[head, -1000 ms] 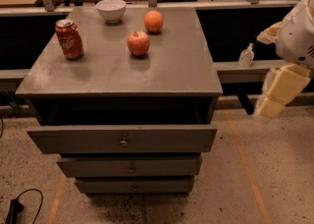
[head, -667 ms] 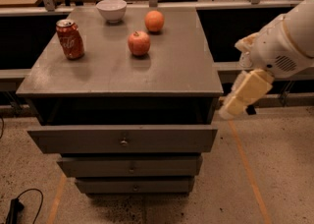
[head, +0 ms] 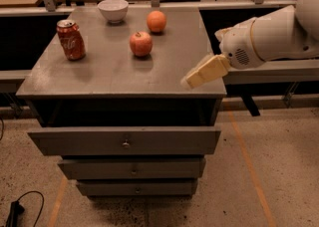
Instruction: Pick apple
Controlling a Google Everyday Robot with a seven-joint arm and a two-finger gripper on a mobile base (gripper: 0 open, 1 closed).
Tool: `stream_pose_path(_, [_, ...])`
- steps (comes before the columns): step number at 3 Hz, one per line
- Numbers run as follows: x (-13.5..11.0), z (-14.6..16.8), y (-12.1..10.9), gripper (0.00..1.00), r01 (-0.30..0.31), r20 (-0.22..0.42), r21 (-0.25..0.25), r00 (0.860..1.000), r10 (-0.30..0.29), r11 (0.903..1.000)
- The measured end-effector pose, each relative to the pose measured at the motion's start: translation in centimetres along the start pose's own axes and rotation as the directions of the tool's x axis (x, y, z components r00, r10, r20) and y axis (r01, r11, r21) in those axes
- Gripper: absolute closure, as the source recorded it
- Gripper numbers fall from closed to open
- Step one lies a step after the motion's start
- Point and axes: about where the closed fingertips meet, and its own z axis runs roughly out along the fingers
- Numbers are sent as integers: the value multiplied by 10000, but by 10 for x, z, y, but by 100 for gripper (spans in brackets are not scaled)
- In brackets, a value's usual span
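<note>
Grey tabletop (head: 114,76) of a drawer cabinet, matte and flat, top drawer (head: 124,140) pulled out a little. Taking the top's centre as the dial: red soda can (head: 70,40) at 9 o'clock, upright, a glossy metal cylinder. White bowl (head: 112,10) at 11 o'clock near the back edge, smooth and glazed-looking, mouth up. The apple (head: 141,44) sits just off centre toward 1 o'clock, resting on the wood, well apart from the can and near the orange; round, reddish-pink, slightly mottled, a small nub on top. Orange (head: 156,21) beyond it at 1 o'clock, smoother and evenly coloured. All four stand free with gaps between, so the apple looks open to approach from the front and right. The gripper (head: 192,79) is at 4 o'clock, over the right front corner of the top, cream-coloured and blocky, angled down and leftward from a bulky white arm (head: 271,34). It is fully open; it is well apart from the apple. Judged as the reach-in stage: apple not yet grasped.
</note>
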Motion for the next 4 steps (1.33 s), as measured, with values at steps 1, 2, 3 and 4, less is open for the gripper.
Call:
stream_pose_path(1, [-5, 0, -7, 0, 5, 184, 284, 9998, -10, 9996])
stream_pose_path(2, [-12, 21, -13, 0, -247, 929, 206, 9954, 227, 9995])
stream_pose_path(3, [-29, 66, -28, 0, -6, 1802, -191, 9836, 41, 9998])
stream_pose_path(4, [-40, 109, -43, 0, 91, 2139, -413, 9769, -1, 9991])
